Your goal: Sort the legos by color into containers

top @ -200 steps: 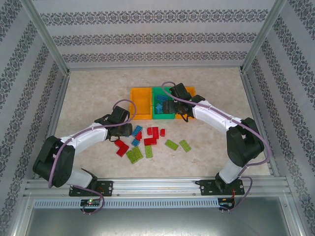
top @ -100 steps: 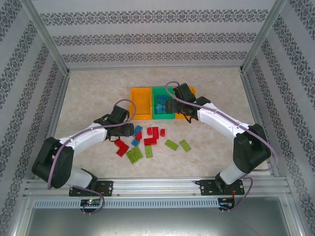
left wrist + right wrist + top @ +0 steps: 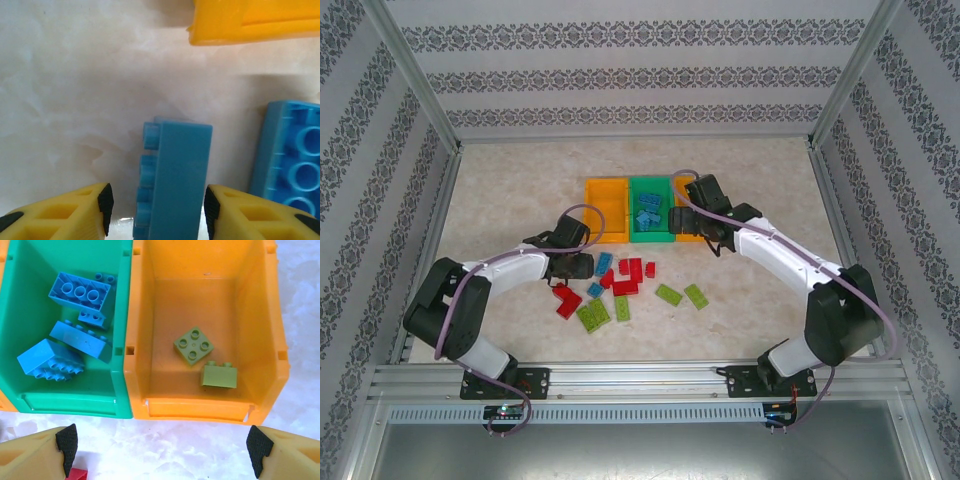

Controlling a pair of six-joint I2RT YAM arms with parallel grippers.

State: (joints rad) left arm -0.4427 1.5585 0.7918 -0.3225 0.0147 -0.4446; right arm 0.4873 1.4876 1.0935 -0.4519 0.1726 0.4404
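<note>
My left gripper (image 3: pixel 156 210) is open and low on the table, straddling a blue lego (image 3: pixel 177 175) that stands on its side with daylight by the left pad. A second blue lego (image 3: pixel 290 160) lies just right of it. In the top view the left gripper (image 3: pixel 582 265) sits at the left edge of the loose pile of red legos (image 3: pixel 628 275) and lime legos (image 3: pixel 592 316). My right gripper (image 3: pixel 160 452) is open wide with nothing in it, above the table just before the green bin (image 3: pixel 75 402) and the right orange bin (image 3: pixel 200 407). Several blue legos (image 3: pixel 80 290) lie in the green bin, two lime legos (image 3: pixel 194 346) in the orange one.
The left orange bin (image 3: pixel 605 210) stands beside the green bin (image 3: pixel 650 235); its corner (image 3: pixel 250 22) is just ahead of the left gripper. Two lime legos (image 3: pixel 669 294) lie apart at the pile's right. A red lego's corner (image 3: pixel 75 474) peeks by the right gripper's left finger.
The right gripper has drawn back rightwards from over the green bin to the front of the right orange bin. The left gripper has come down a little over the blue lego.
</note>
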